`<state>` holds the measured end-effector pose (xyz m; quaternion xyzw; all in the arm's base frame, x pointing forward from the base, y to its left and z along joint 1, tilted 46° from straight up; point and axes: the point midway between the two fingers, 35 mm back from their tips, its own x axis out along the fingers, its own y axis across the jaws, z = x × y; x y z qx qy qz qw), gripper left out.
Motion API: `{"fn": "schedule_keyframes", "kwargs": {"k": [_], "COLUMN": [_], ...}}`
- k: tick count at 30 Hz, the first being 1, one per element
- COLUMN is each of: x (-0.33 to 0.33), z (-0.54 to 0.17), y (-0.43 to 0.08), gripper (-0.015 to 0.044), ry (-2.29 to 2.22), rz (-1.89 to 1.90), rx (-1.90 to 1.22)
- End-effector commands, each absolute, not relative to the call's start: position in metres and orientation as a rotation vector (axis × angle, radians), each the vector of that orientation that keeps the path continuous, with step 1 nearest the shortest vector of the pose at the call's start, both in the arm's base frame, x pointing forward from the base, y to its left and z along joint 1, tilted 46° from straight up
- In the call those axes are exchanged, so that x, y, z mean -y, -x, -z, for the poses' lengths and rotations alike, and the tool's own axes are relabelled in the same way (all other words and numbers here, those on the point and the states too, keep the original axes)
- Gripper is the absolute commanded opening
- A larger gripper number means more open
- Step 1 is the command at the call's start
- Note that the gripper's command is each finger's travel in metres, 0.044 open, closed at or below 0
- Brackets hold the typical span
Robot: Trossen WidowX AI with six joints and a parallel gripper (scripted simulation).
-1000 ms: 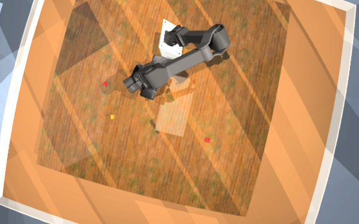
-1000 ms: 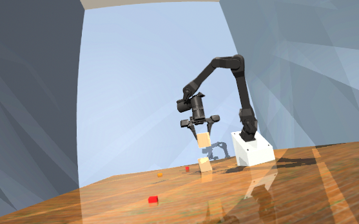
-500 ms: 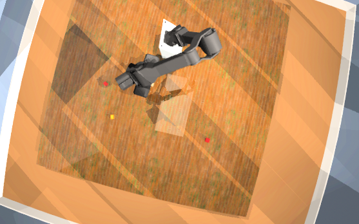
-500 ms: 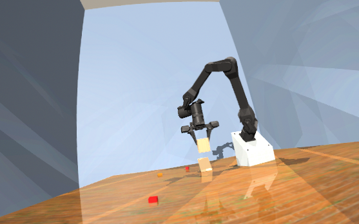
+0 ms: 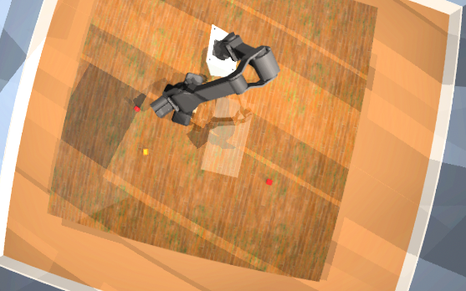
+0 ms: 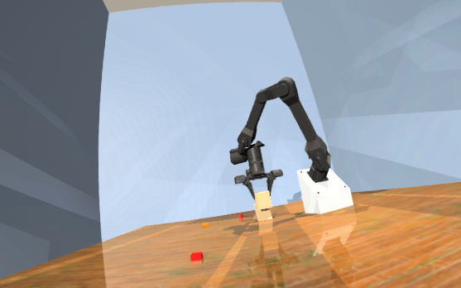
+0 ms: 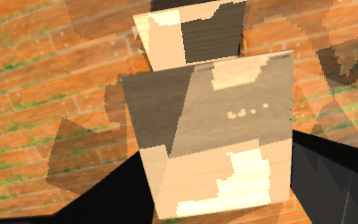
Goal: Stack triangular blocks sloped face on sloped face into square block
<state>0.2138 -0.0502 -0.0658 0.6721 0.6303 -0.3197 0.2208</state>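
Bringing one block over the other: the arm (image 5: 218, 89) (image 6: 301, 117) reaches out from its white base (image 5: 222, 68) (image 6: 330, 199), with the pincer low above the table (image 5: 225, 234) (image 6: 148, 265).
Pincer (image 6: 262, 198) (image 7: 211, 143): clamped on the upper block, one finger at each side.
Upper block (image 6: 263, 199) (image 7: 230, 115): up off the table, directly above the lower one in the outside view; whether the two touch, I cannot tell.
Lower block (image 6: 264, 214) (image 7: 167, 47): on the table, partly hidden; the wrist view shows it sticking out beyond the far edge of the held one.
Small bits: two red pieces, the near one (image 5: 269, 181) (image 6: 196, 256) and the far one (image 5: 137, 109) (image 6: 240, 216), and a yellow piece (image 5: 145, 151) (image 6: 207, 223) lie apart from the blocks.
Done: one block is gripped, lifted and carried to its partner.
Left: line up the ends, seat slope on slope, open the fingers, back the arm clear.
Progress: past halfway, I would judge, with the fussy part remaining; no finished square block yet.
Next move: likely a small shift toward the lower block, then a gentle drop.
Risk: coming down off-line could push the lower block away or leave the top tilted.
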Motion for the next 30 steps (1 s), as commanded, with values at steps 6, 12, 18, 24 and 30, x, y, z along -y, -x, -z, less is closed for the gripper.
{"fn": "schedule_keyframes", "kwargs": {"k": [6, 12, 18, 24, 30], "x": [0.0410, 0.0415, 0.0415, 0.0425, 0.0425], "z": [0.0872, 0.0872, 0.0872, 0.0882, 0.0881], "y": [-0.2121, -0.2133, -0.2135, -0.2134, -0.2135], "gripper": [0.0000, 0.0000, 0.0000, 0.0000, 0.0000], "ry": [-1.869, -1.872, -1.873, -1.875, -1.874], "rz": [0.886, 0.876, 0.875, 0.874, 0.874], "rx": [-1.744, -1.749, -1.748, -1.748, -1.747]}}
